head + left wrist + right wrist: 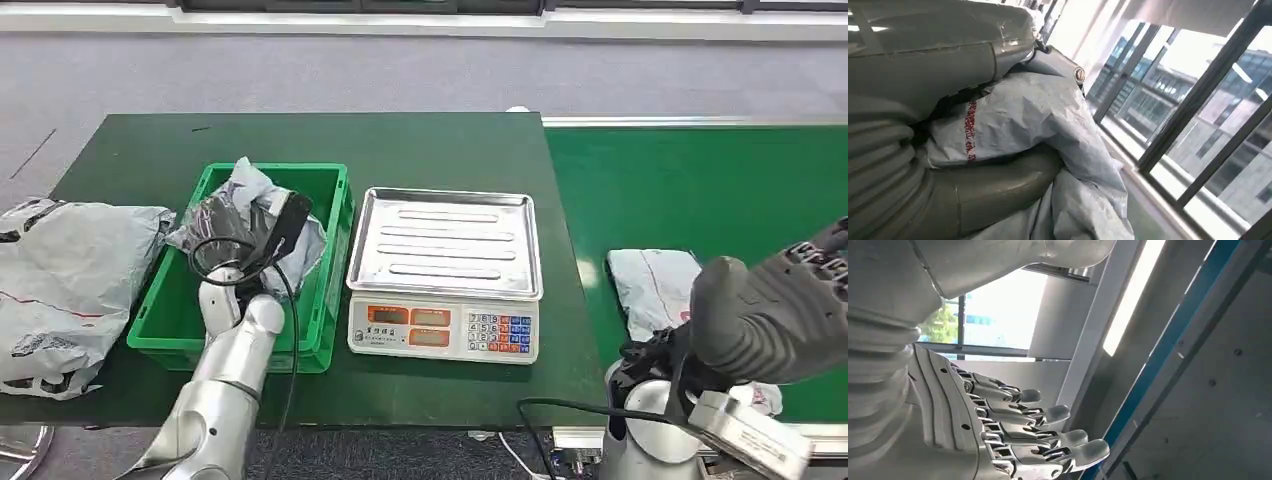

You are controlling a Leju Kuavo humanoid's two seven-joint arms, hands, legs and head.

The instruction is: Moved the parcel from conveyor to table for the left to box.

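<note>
Over the green crate point(180, 335), the left hand point(235, 228) grips a grey parcel point(250, 195); boxing seems underway, release next. Beside another parcel point(655, 285), the right hand point(1018, 435) hangs empty, fingers apart.

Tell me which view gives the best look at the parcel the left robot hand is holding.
The left wrist view: the parcel shows close up, crinkled grey plastic with red print, gripped by the left robot hand. The head view shows it smaller, over the green crate. The right wrist view looks elsewhere.
</note>
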